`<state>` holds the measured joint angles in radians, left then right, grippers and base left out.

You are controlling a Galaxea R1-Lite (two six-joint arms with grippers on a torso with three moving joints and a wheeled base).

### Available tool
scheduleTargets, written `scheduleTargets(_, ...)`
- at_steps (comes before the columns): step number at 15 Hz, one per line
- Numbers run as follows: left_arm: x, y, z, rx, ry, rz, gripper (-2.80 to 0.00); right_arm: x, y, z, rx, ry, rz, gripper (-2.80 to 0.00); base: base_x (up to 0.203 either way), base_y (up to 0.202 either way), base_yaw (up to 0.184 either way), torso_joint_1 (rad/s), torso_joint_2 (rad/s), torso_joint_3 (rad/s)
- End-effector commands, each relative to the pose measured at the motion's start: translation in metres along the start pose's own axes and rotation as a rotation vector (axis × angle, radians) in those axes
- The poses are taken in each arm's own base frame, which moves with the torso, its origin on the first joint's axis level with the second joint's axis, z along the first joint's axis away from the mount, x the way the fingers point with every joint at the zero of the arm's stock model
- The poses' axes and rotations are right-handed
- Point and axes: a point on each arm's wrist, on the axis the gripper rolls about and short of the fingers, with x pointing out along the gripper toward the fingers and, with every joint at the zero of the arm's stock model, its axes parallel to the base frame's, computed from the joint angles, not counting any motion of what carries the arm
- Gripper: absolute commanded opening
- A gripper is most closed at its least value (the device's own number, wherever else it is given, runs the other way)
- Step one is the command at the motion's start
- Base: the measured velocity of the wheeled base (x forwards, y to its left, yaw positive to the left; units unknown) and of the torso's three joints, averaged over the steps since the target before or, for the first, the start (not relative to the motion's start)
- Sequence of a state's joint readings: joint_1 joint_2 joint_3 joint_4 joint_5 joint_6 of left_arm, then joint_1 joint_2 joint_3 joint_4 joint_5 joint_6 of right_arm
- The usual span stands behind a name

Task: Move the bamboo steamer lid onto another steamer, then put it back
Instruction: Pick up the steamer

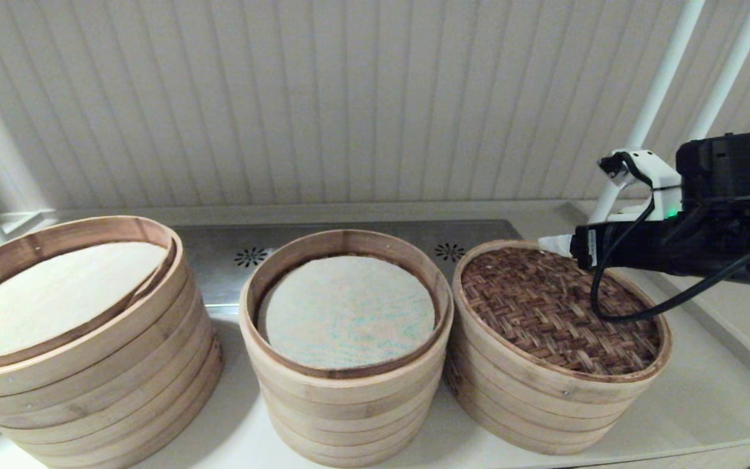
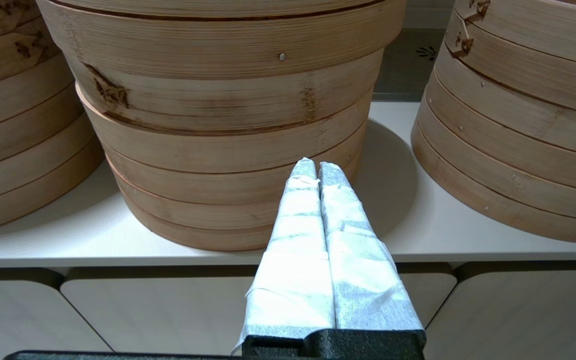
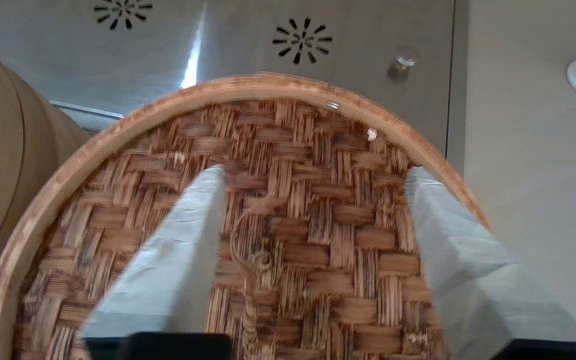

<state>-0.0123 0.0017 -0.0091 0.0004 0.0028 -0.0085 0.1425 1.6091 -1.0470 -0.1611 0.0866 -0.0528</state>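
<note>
The bamboo steamer lid (image 1: 557, 309), dark woven top in a pale hoop, lies flat on the low pale-ringed steamer (image 1: 544, 410) at the right of the counter; that steamer's liner is hidden under it. My right gripper (image 3: 315, 172) hovers open just above the lid's far half, its white-wrapped fingers (image 3: 193, 225) spread wide either side of the lid's small cord loop (image 3: 248, 250), holding nothing. In the head view its fingertip (image 1: 554, 244) pokes over the lid's back rim. My left gripper (image 2: 316, 165) is shut and empty, low in front of the counter edge, out of the head view.
The taller stack with a bluish-flecked liner (image 1: 347, 312) stands uncovered in the middle, close against the lidded one. A much wider stack with a cream liner (image 1: 56, 293) is at the left. Behind lies a steel plate with vents (image 1: 251, 256); white poles (image 1: 661, 78) rise at the right.
</note>
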Motion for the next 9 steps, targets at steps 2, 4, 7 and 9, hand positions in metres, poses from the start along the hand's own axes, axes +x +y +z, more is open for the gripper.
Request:
scheduleTargets(2,0.000,0.000,0.000,0.000,0.000,0.000,-2.80,-0.001,0.003,-0.004,-0.007,0.009,0.009,0.00,0.000,0.000,0.000,0.000,0.00,0.000)
scheduleTargets(4,0.000,0.000,0.000,0.000,-0.001,0.000,-2.80,-0.001,0.004,-0.010,-0.013,0.028,0.011,0.00,0.000,0.000,0.000,0.000,0.00,0.000)
scheduleTargets(7,0.000,0.000,0.000,0.001,0.001,0.000,-2.80,0.000,0.004,-0.016,-0.023,0.051,0.014,0.00,0.000,0.000,0.000,0.000,0.00,0.000)
scheduleTargets(9,0.000,0.000,0.000,0.000,0.000,0.000,-2.80,0.003,0.008,-0.022,-0.033,0.071,0.025,0.00,0.000,0.000,0.000,0.000,0.00,0.000)
